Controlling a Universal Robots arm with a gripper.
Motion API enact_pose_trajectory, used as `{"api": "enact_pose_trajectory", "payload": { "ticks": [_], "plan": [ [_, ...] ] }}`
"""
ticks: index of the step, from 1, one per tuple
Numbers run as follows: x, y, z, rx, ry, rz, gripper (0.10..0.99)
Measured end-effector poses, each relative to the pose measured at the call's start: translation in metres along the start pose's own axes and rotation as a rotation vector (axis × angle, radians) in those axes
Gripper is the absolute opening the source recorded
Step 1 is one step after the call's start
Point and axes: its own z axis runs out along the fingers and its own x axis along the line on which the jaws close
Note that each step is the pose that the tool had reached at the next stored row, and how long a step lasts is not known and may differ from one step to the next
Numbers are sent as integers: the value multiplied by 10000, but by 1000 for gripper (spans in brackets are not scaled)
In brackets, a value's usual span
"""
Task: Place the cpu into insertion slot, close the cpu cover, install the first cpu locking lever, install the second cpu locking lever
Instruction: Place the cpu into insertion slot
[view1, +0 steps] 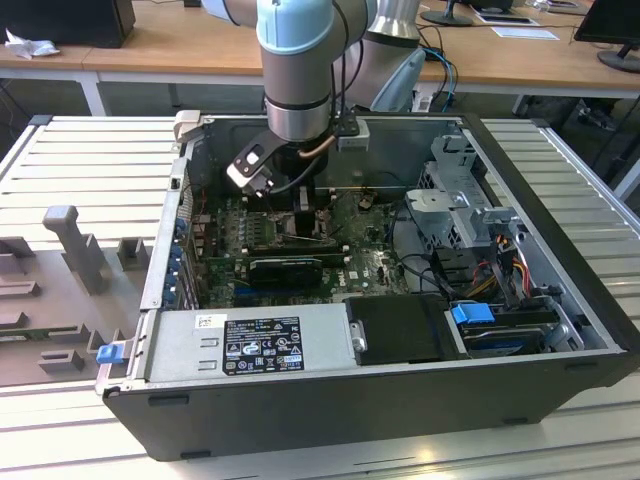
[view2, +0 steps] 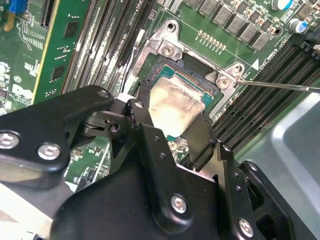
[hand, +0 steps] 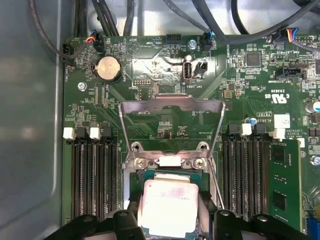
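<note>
Gripper (view2: 170, 120) tight on cpu (view2: 172, 102); cpu cover (hand: 172, 103) open

A robotics lab: an opened computer case (view1: 400, 390) lies on a ribbed metal surface (view1: 90, 150) under a robot arm (view1: 297, 70), with wooden desks (view1: 190, 45) beyond its far edge.

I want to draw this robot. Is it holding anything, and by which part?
Yes, the cpu. The gripper seems to pinch its two opposite edges between its jaws, at the insertion slot.
</note>
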Motion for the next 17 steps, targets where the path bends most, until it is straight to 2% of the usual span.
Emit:
{"api": "enact_pose_trajectory", "payload": {
  "ticks": [4, 9, 10, 17],
  "plan": [
    [-1, 0, -6, 14, 21, -540, 533],
    [-2, -1, -13, 26, -144, -1002, 533],
    [-3, -16, -14, 27, -146, -1095, 533],
    [-3, -24, 11, 31, -153, -951, 533]
  ]
}}
